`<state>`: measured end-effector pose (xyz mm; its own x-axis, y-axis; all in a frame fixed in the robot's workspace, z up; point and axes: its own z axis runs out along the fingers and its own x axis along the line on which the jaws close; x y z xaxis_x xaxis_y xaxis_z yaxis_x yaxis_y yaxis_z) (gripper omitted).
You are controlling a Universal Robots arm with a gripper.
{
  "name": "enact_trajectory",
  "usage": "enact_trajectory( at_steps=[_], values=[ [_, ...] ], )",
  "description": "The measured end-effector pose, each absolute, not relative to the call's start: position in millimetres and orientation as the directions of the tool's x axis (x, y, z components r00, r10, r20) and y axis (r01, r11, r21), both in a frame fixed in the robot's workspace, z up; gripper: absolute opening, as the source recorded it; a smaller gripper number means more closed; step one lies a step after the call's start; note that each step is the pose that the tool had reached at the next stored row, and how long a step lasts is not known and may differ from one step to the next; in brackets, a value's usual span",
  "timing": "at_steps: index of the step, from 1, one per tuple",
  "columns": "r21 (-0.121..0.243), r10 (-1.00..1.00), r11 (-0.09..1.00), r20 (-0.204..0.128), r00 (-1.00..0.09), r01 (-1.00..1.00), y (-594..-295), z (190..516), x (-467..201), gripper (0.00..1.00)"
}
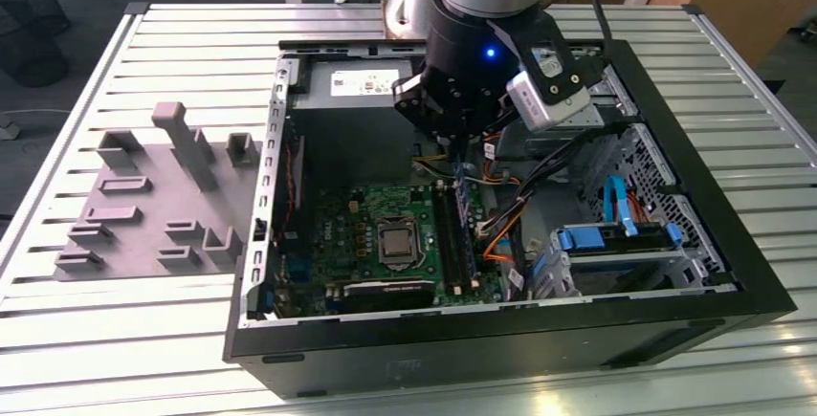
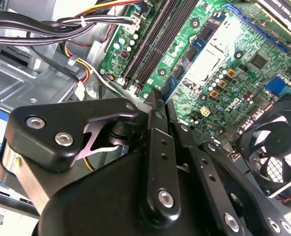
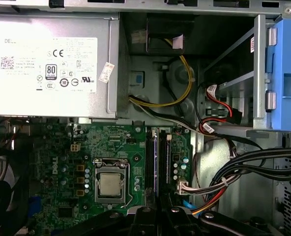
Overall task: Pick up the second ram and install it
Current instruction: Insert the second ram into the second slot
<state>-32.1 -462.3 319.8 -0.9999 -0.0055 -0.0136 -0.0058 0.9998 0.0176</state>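
The second ram (image 1: 462, 229), as far as I can make out, is the thin strip held in my gripper's fingertips above the motherboard's (image 1: 383, 215) long black slots (image 3: 149, 157), beside the processor socket (image 3: 109, 183). My gripper (image 1: 457, 153) hangs just above the slots' end nearest the power supply (image 1: 364, 76). It is nearly closed, holding the strip. The motherboard lies inside the open computer case (image 1: 511, 339). The grey fixture (image 1: 141, 206) sits well apart, outside the case.
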Motion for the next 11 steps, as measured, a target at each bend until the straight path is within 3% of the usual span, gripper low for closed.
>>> enact_trajectory(
  at_steps=[11],
  values=[
    [0.017, -0.006, 1.0, -0.014, -1.0, -0.006, -462.6, 318.7, -32.1, 0.14]
  ],
)
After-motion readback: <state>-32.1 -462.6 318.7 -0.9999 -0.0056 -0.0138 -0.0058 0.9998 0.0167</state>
